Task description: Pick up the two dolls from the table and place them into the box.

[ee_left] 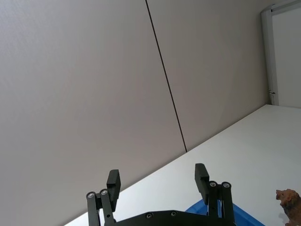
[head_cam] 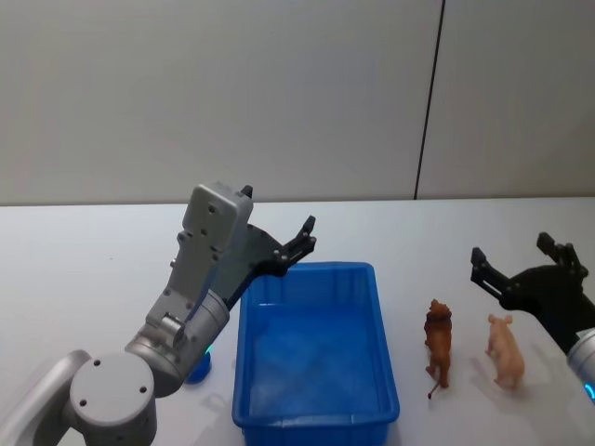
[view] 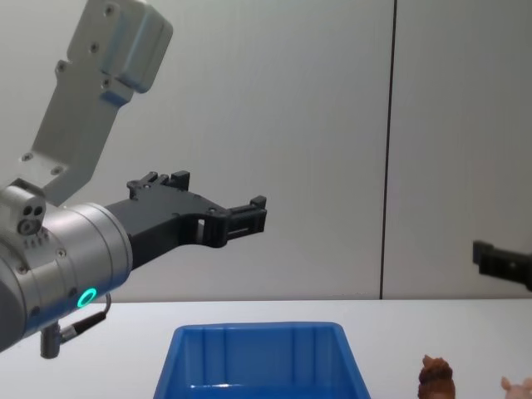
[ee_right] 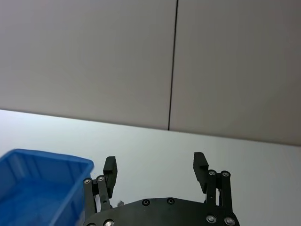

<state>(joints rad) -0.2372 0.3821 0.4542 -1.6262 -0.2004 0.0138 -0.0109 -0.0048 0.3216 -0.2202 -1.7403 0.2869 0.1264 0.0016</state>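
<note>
The blue box [head_cam: 316, 358] sits on the white table [head_cam: 93, 269] in front of me. Right of it stand the two dolls: a brown one [head_cam: 439, 340] close to the box, and a pale pink pig [head_cam: 506, 349] farther right. My left gripper [head_cam: 278, 210] hangs open in the air above the box's far left corner. My right gripper [head_cam: 511, 251] is open too, held just behind the dolls and above them. The left wrist view has the left gripper [ee_left: 157, 174], the box's rim [ee_left: 244, 217] and the brown doll [ee_left: 289, 202]. The right gripper [ee_right: 155, 162] holds nothing.
A grey wall with a dark vertical seam [head_cam: 428, 102] stands behind the table. The left arm's grey forearm [head_cam: 200, 279] leans over the table left of the box, with a small blue thing [head_cam: 197, 370] under it. Bare tabletop lies behind the box and dolls.
</note>
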